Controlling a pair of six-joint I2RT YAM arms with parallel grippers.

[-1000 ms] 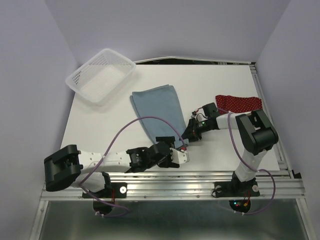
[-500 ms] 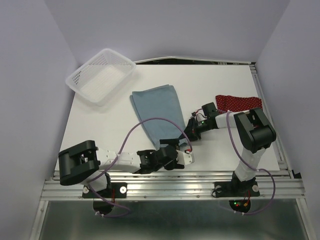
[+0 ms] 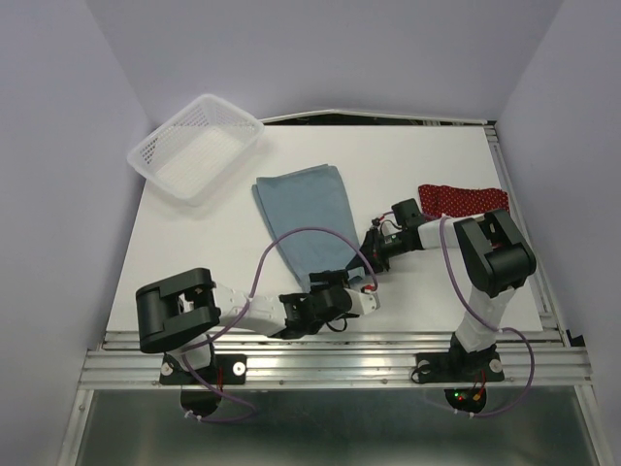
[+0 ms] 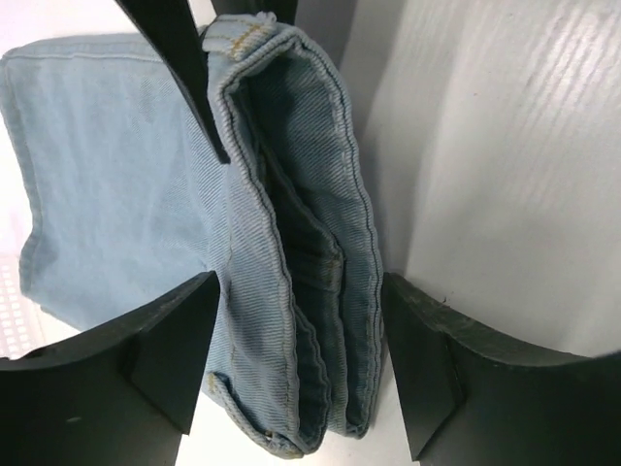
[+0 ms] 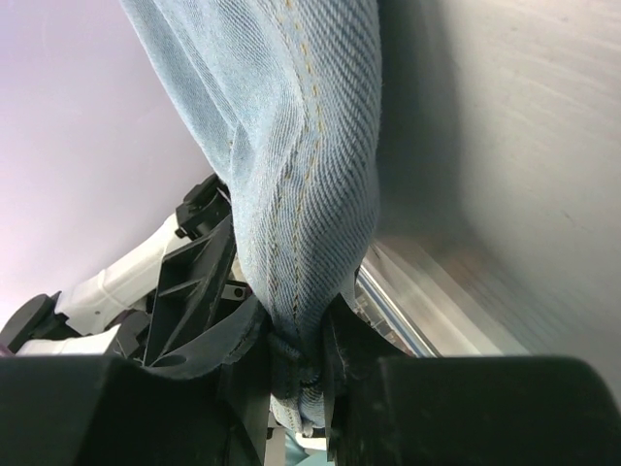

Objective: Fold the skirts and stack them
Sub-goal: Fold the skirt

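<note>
**Skirt of light blue denim pinched by right gripper, left gripper wide around it**

The denim lies folded in the middle of the white table. It runs from a broad far end to a narrow near end, which sits btwn the two grippers. In the top view the arms and a purple cable cover most of that near end.

Right wrist view: both fingers are pressed tight onto a bunched seam of the denim, w/ no gap showing. The cloth rises away from the grip in a thick twisted fold w/ tan stitching along it.

Left wrist view: the jaws stand wide apart, one finger each side of the folded edge. Several layers are seen edge-on btwn them. The left-hand finger is touching or just beside the cloth; can't tell which. The right-hand one sits just beside the outer hem, on bare table. The cloth isn't squeezed. At the far end of this view dark finger shapes, prob. the right gripper's, meet the same edge.

Dark red cloth skirt w/ tiny white dots lies at the far right of the table, next to the right arm and well apart from the denim. It isn't on the denim.

White plastic mesh basket sits at the far left corner, apart from both skirts.
</note>
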